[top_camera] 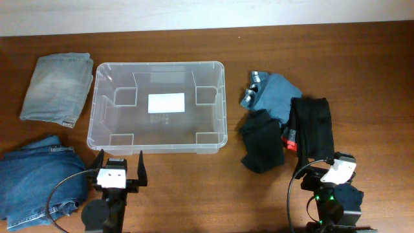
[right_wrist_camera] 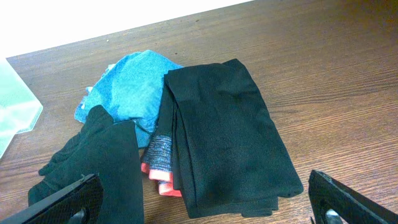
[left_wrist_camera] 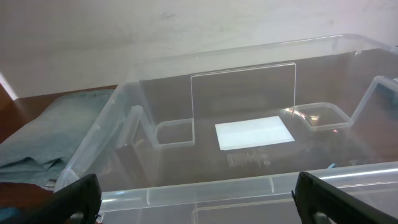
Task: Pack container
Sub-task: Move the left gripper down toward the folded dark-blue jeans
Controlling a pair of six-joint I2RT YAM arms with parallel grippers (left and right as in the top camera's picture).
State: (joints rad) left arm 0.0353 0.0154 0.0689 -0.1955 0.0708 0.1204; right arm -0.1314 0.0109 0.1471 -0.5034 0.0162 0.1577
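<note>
The container [top_camera: 168, 126] lies empty near the middle of the worktop [top_camera: 362, 77], its white label [top_camera: 166, 103] showing through the base. Packing is therefore judged not yet begun, and the step in hand is taken to be a first pick. The left gripper [top_camera: 119, 167] is held just before the container's near rim, its fingers [left_wrist_camera: 78, 199] spread wide with nothing between them. The right gripper [right_wrist_camera: 208, 205] is likewise spread wide and empty, poised at the near edge of the clothing pile on the right. For a clean first pick, the folded black garment [right_wrist_camera: 224, 130] would best be taken by the right arm, since it lies on top and nearest. It should be gripped through all its layers at a folded edge (a pinch on the top layer alone would likely let it unfold in the lift) and carried high enough to clear the rim before release. The pale folded denim [top_camera: 57, 87] and the blue jeans [top_camera: 39, 188] are better left to the left arm, being on its side. Some things cannot be settled. A red-and-grey item [right_wrist_camera: 163, 185] is mostly covered by the black garment and cannot be identified. The second black piece [right_wrist_camera: 93, 162] and the blue cloth [right_wrist_camera: 134, 90] overlap, so their extents are unclear. The jeans are cut off by the frame edge, and from above the right fingers are hard to separate from the dark cloth.
</note>
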